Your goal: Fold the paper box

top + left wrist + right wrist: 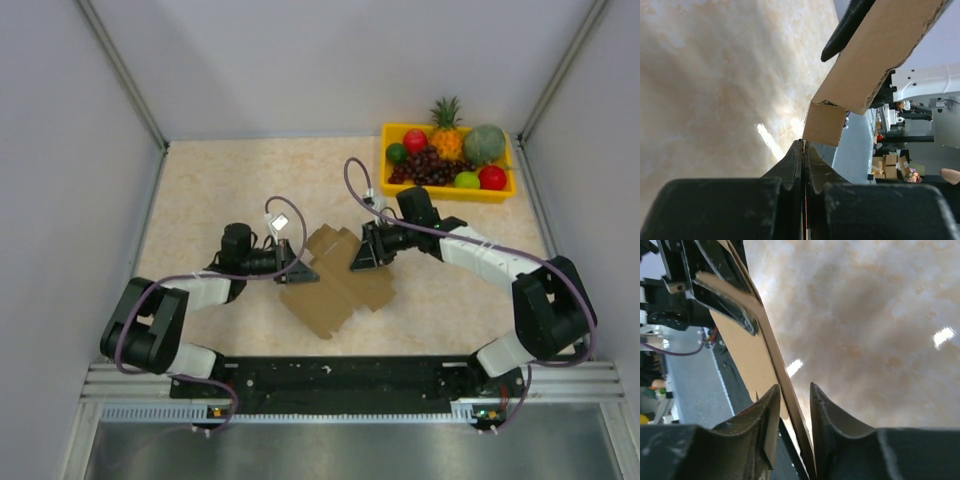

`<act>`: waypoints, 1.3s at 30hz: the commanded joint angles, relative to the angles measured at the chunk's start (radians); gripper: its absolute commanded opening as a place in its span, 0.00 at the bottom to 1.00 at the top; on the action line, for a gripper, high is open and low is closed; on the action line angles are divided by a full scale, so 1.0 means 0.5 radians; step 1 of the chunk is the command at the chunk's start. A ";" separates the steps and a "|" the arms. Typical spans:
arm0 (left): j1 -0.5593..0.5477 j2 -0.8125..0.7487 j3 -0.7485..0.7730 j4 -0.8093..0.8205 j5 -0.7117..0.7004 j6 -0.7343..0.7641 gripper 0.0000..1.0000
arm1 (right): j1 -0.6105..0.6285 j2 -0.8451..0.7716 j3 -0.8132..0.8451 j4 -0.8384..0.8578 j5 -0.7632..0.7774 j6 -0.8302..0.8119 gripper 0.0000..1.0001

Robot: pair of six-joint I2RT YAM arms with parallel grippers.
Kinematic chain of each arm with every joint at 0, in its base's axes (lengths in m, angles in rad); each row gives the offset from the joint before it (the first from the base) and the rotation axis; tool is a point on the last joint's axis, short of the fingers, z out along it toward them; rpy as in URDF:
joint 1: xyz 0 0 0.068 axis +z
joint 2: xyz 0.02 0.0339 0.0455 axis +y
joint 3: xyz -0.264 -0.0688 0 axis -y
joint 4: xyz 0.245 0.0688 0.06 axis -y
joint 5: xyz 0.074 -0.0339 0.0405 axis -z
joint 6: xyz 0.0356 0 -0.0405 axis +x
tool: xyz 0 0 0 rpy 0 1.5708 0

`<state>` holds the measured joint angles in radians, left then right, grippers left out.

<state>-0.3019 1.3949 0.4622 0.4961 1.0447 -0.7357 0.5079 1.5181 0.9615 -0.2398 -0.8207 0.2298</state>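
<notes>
"Looking down from above, what sort of surface is it?"

"A table [220, 190] with a pale beige, marbled top, glossy enough to show bright streaks of lamp glare in both wrist views. Plain grey walls [60, 150] close it in on the left, right and far sides, with metal posts [120, 70] running up the far corners."

"And at the near edge?"

"A black base rail [340, 375] carries both arms, with a strip of bare metal in front of it."

"Where is the paper box [335, 290]?"

"In the middle of the table, between the two arms — a flat brown sheet with notched flaps, part of it lifted off the top."

"How do the pincers stand?"

"The left gripper [302, 268] is pressed together on the sheet's left edge; its wrist view shows the cardboard's thin edge nipped between the fingers. The right gripper [360, 258] has its fingers spread, the sheet's right edge standing in the gap between them."

"Anything else on the table?"

"A yellow fruit tray [430, 192] in the far right corner, well apart from the box. Past the table's edge the left wrist view catches a cluttered room — brown cartons [887, 162] among it."
</notes>
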 commanded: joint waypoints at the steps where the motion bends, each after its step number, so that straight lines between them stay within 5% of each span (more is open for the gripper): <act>1: 0.003 0.152 0.008 0.327 -0.021 -0.075 0.00 | 0.024 -0.161 -0.061 -0.024 0.221 -0.091 0.33; 6: 0.003 0.189 0.008 0.321 -0.034 -0.057 0.00 | 0.024 -0.168 -0.052 -0.017 0.184 -0.116 0.29; 12: 0.003 0.235 0.045 0.168 -0.181 -0.023 0.00 | 0.100 -0.198 -0.055 -0.075 0.643 -0.134 0.00; 17: -0.007 0.352 0.067 0.189 -0.405 -0.066 0.07 | 0.230 -0.198 -0.045 -0.134 1.275 -0.061 0.00; 23: -0.007 0.481 0.152 0.174 -0.583 -0.014 0.39 | 0.267 -0.122 -0.070 -0.116 1.387 -0.168 0.00; 29: -0.010 0.398 0.107 0.119 -0.672 0.124 0.45 | 0.404 -0.033 0.016 -0.220 1.576 -0.177 0.00; 39: -0.016 -0.313 -0.004 -0.428 -1.270 0.253 0.51 | 0.521 0.105 0.074 -0.327 1.933 -0.076 0.00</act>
<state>-0.3084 1.3815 0.4801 0.3893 0.5709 -0.6441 0.7502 1.5509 0.9611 -0.3592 0.0452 0.1791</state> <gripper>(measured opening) 0.522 0.010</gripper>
